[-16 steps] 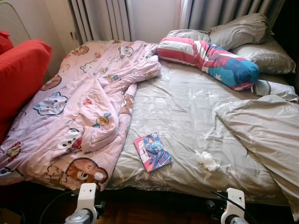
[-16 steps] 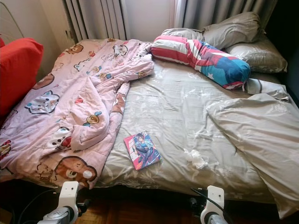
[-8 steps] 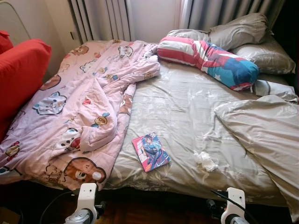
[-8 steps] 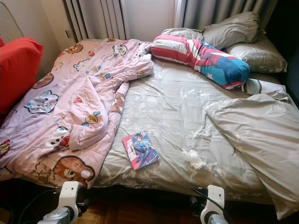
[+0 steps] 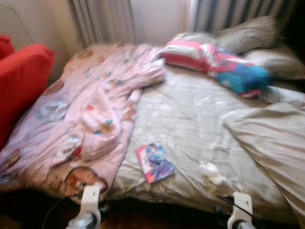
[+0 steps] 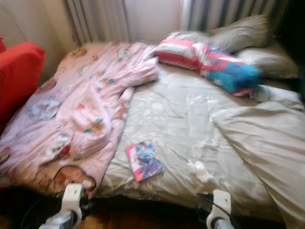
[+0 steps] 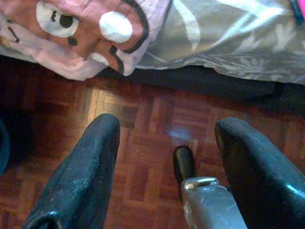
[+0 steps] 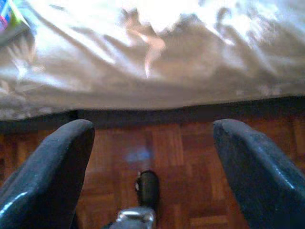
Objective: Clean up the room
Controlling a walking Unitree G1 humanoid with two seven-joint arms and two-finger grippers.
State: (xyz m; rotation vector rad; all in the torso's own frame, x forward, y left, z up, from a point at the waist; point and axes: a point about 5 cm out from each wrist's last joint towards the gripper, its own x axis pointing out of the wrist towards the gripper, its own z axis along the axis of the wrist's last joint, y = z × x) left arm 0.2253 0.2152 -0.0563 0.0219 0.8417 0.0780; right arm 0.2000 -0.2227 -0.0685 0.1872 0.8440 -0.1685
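A colourful book [image 5: 155, 162] lies on the grey sheet near the bed's front edge. A crumpled white tissue [image 5: 211, 172] lies to its right. A pink cartoon blanket [image 5: 90, 112] is rumpled over the bed's left half. My left gripper [image 7: 167, 167] hangs open above the parquet floor, just short of the bed's edge and the blanket's corner [image 7: 90, 33]. My right gripper [image 8: 152, 167] also hangs open over the floor, in front of the grey sheet [image 8: 157, 57]. Both wrists [image 5: 89, 210] show at the bottom of the eye views.
A striped and blue bolster [image 5: 214, 64] and grey pillows [image 5: 248, 33] lie at the bed's head. A grey duvet [image 5: 271, 143] is bunched at the right. A red cushion [image 5: 21, 81] stands at the left. Curtains [image 5: 102, 19] hang behind.
The eye views have shifted slightly and turned blurred, so the camera is moving. The things on the bed lie as before.
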